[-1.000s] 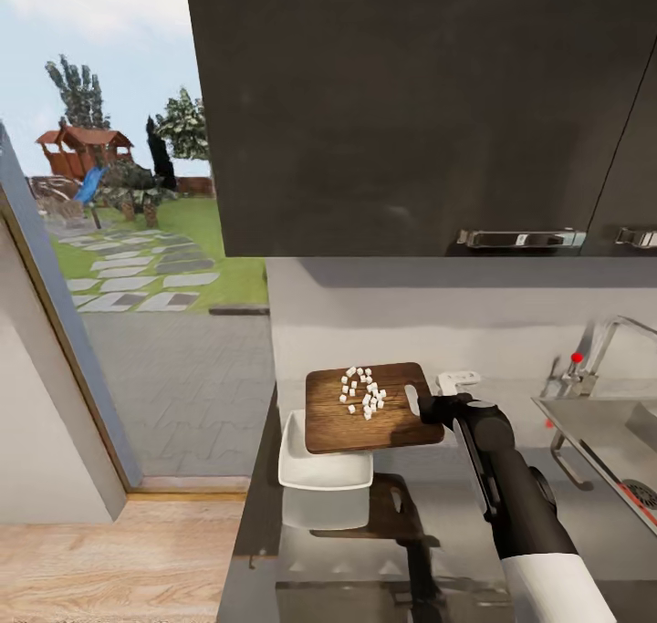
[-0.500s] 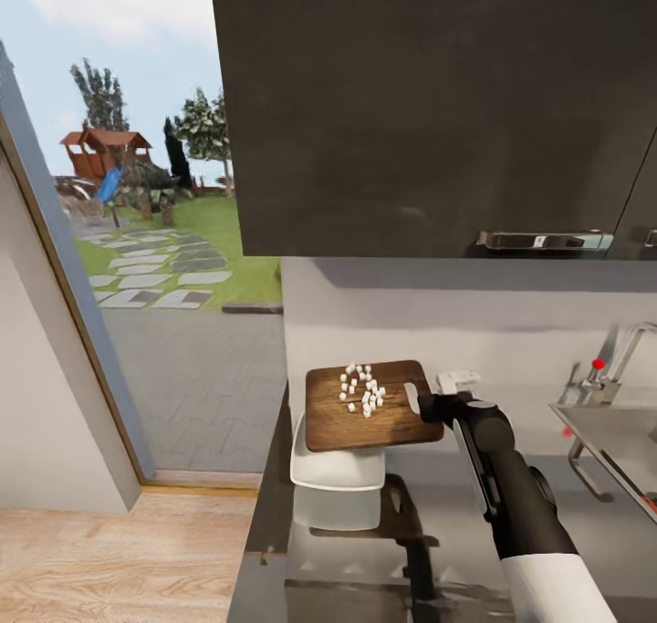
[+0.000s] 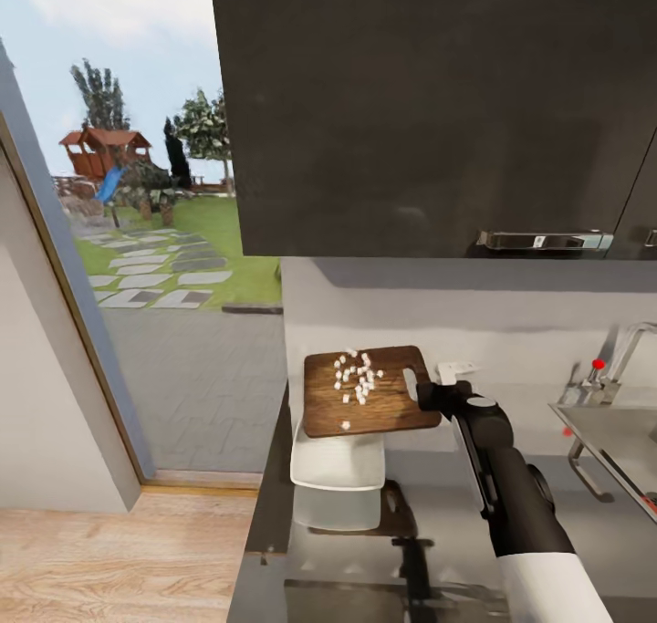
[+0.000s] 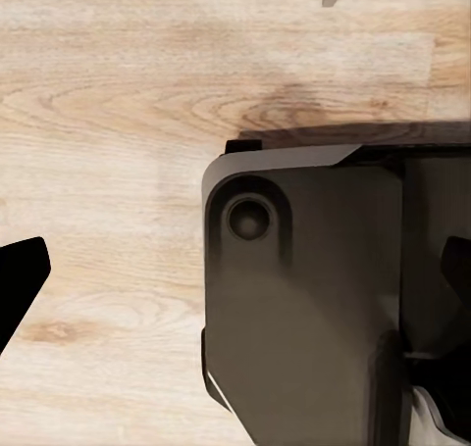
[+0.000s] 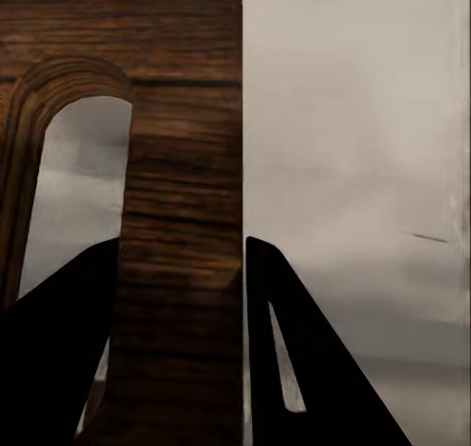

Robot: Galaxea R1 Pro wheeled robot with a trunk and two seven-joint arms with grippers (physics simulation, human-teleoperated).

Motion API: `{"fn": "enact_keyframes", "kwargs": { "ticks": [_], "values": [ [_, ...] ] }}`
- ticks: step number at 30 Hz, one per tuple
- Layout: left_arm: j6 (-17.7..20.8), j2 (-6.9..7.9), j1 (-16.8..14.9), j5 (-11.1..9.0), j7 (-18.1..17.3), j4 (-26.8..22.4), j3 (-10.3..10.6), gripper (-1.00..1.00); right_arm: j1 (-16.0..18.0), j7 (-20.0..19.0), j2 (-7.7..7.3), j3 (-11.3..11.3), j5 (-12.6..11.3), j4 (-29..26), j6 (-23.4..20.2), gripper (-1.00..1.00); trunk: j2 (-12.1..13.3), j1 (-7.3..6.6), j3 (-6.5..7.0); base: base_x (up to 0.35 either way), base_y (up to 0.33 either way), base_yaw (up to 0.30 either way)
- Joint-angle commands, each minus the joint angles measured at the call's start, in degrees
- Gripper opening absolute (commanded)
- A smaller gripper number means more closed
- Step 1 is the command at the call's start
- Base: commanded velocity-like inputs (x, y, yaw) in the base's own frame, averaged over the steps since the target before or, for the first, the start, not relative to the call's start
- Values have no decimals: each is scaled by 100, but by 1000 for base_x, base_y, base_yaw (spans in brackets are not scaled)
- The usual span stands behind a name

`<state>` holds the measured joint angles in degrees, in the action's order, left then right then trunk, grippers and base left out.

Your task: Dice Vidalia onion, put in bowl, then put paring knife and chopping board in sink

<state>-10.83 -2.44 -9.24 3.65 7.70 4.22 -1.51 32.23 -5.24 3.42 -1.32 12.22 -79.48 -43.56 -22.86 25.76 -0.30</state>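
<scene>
- The right gripper (image 3: 432, 393) is pinched on the handle end of the chopping board (image 3: 365, 393); in the right wrist view its 2 dark fingers (image 5: 294, 368) sit either side of the strip of wood (image 5: 182, 230) beside the handle slot (image 5: 69, 191).
- The board is held in the air over the bowl (image 3: 338, 466), tilted so that its edge toward the bowl is lowest. That edge overlaps the bowl's far rim in the head view.
- The diced onion (image 3: 356, 377) lies as small white cubes on the upper half of the board; 1 cube (image 3: 345, 425) sits near the low edge.
- Judgement on handling: the board is stiff and fairly light, but gripped at 1 end it acts as a lever, so a firm pinch at the slot strip is the sensible hold. The cubes are loose and light; they will likely slide all at once when the tilt steepens, and some could miss the bowl.
- The bowl rests on the dark countertop (image 3: 438, 513), near its left end; the sink (image 3: 611, 441) is well apart, at the right edge.
- The left gripper (image 4: 20, 289) is cut off in the left wrist view over a wooden floor (image 4: 108, 123), and I cannot tell whether it is spread or closed.
- Whether any cubes lie in the bowl is hard to make out.
</scene>
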Motion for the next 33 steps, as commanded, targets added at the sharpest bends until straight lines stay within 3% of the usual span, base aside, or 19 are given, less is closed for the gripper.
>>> {"fn": "enact_keyframes", "kwargs": {
  "ticks": [1,7,33],
  "values": [
    [-42,-1,-8,39,30,26,-16,100,2,-49,-28,-17,34,-7,11,-100,-5,2,-3,0,0,0],
    [-42,-2,-9,39,30,26,-16,100,2,-26,-131,-32,34,-7,208,-100,-5,2,-3,0,0,0],
    [-42,-2,-10,39,30,26,-16,100,2,-22,-140,-42,35,-49,252,-100,-5,2,-3,0,0,0]
  ]
}}
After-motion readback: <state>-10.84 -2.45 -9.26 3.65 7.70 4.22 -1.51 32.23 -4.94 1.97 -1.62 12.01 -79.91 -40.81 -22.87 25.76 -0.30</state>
